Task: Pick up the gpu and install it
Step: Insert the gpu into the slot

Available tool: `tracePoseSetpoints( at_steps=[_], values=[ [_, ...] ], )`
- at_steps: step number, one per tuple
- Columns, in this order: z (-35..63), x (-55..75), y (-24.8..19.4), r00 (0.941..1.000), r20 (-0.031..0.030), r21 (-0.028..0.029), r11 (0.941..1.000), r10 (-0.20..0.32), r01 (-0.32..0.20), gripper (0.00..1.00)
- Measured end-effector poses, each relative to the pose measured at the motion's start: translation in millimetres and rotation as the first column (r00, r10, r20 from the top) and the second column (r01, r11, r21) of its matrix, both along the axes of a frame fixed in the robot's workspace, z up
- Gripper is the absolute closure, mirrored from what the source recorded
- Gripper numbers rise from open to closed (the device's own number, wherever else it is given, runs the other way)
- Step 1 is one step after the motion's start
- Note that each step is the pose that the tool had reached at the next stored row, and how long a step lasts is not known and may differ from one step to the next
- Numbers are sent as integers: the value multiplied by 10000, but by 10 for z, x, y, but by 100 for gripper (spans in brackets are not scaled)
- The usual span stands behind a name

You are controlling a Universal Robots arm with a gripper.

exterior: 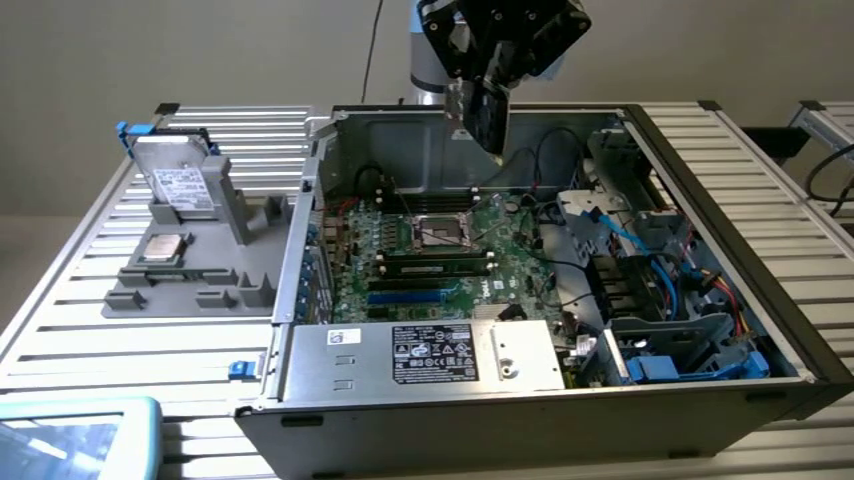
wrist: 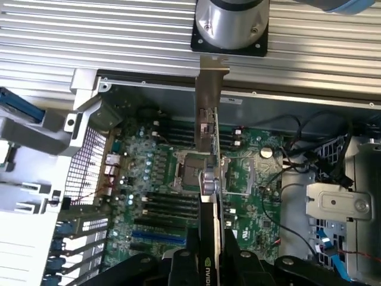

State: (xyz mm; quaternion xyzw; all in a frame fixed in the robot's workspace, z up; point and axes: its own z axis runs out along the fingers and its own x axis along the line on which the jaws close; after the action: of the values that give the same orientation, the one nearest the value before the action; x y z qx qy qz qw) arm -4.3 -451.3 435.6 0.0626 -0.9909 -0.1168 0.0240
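**Card held over the open case — square it up before it goes down**

The black pincer (exterior: pixel 491 78) is closed partway, its fingers clamped on the gpu (exterior: pixel 483 118), a thin green circuit-board card. In the wrist view the card shows edge-on, with a silver metal bracket (wrist: pixel 205 116) at the far end and a black cooler block (wrist: pixel 208 238) near the grip. In the exterior view the card hangs free and touches nothing, at about twelve o'clock over the large green motherboard (exterior: pixel 447 235) inside the open grey metal computer case (exterior: pixel 727 190). The blue expansion slot (exterior: pixel 407 297) lies on the board toward six o'clock from the card.

As I judge it, the card hangs contact edge down, with its length crosswise to that slot. A clean install would need the contact edge facing the slot and the bracket toward the slotted rear wall (exterior: pixel 310 250) at nine o'clock. Lowering should be straight and level — a tilt could jam one corner. The loose black cables (exterior: pixel 541 165), at about three o'clock from the card, are a snag risk.
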Motion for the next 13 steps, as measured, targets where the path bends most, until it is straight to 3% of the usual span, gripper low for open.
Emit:
tracePoseSetpoints(
  at_steps=[3, 7, 13],
  values=[
    [-4, 0, -1, 9985, 1, 49, 9985, 539, -539, 73],
    [-14, 0, -1, 9920, 2, 54, 9920, 1260, -1260, 73],
    [-28, 0, 0, 9723, 9, 89, 9722, 2339, -2339, 73]
  ],
)
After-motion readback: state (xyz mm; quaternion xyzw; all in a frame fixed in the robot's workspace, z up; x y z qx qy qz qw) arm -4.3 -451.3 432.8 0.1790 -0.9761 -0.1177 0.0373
